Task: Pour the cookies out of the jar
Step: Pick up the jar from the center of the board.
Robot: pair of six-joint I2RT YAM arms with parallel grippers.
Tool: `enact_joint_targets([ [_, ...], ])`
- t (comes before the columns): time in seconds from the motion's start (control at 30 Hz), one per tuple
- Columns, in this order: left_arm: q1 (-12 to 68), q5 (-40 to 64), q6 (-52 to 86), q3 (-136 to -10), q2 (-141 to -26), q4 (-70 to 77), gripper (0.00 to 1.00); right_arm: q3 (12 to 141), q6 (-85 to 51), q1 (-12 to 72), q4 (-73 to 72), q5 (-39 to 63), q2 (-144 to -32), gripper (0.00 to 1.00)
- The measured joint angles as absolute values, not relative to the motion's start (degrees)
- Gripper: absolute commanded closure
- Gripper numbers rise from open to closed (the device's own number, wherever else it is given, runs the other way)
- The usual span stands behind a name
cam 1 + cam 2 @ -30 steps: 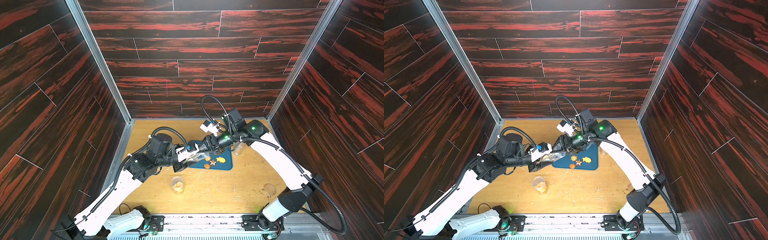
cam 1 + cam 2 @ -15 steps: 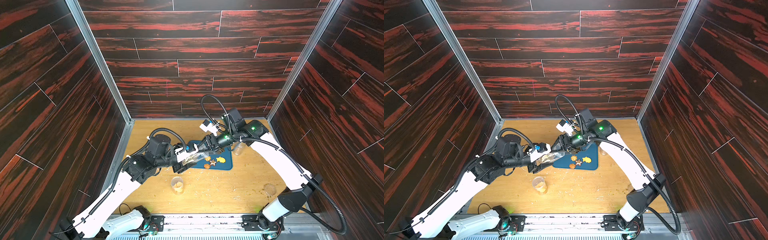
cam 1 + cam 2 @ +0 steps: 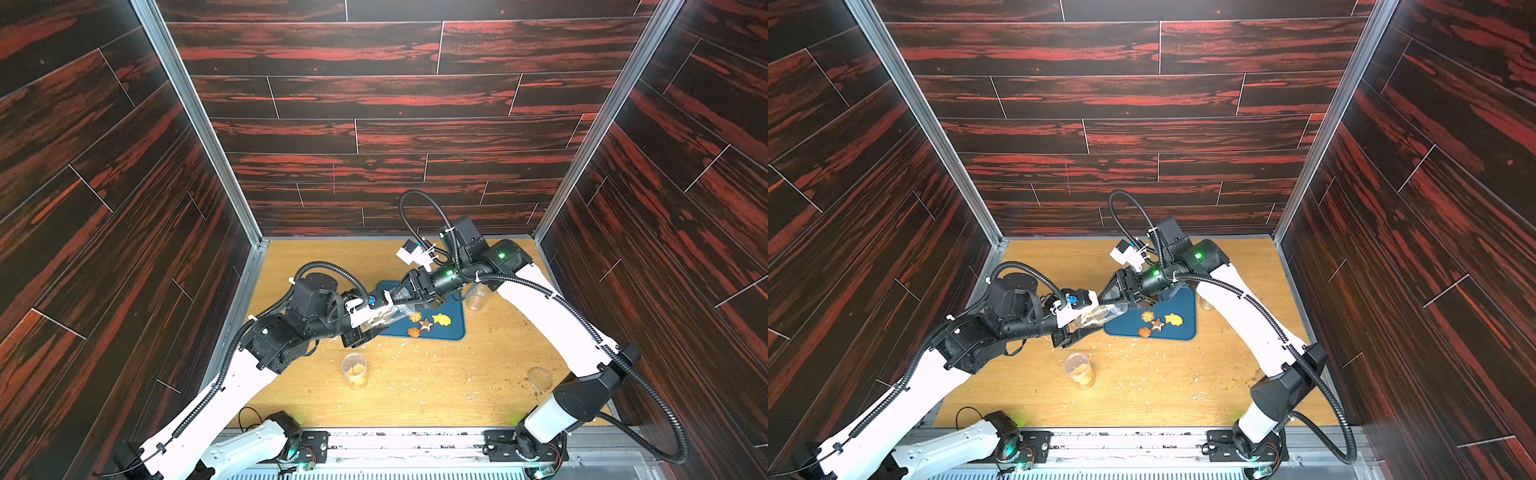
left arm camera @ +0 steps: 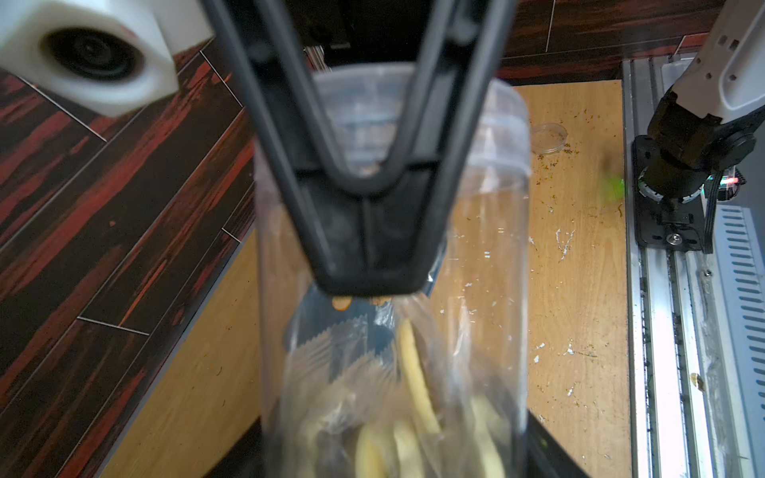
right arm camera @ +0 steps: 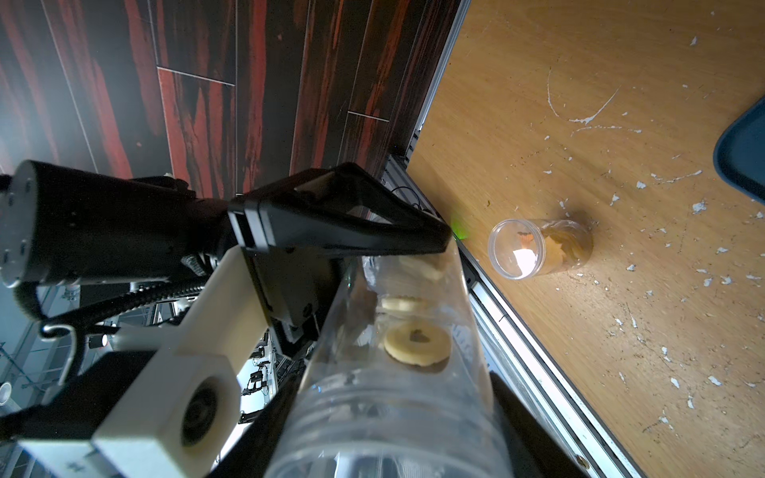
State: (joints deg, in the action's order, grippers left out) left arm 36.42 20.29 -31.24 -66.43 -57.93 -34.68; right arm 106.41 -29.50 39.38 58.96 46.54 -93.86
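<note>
Fingers of the left gripper and right gripper clamp the clear jar sideways over the edge of the blue tray, so the cookies lodged at its closed end may jam behind the right gripper or scatter past the tray.

Mid-table held jar, standing jar nearby, open table toward lid.

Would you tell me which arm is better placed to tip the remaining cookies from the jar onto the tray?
Left, probably. The left gripper grips the jar at its closed end, where the cookies lie; raising it should slide them to the mouth, which the right gripper holds over the blue tray.
</note>
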Motion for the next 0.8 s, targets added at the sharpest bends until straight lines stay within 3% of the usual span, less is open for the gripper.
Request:
enact_joint_targets([
  [0.1, 36.4, 20.3, -31.2, -66.4, -58.0, -34.7, 0.46, 106.4, -29.5, 39.4, 58.9, 46.6, -93.9, 0.38],
  [0.4, 36.4, 20.3, -31.1, -66.4, -58.0, -34.7, 0.54, 106.4, -29.3, 39.2, 59.3, 46.5, -94.0, 0.27],
  [0.8, 36.2, 18.5, -31.0, -66.4, -58.0, -36.5, 0.57, 106.4, -29.7, 37.3, 60.2, 46.9, -94.0, 0.20],
])
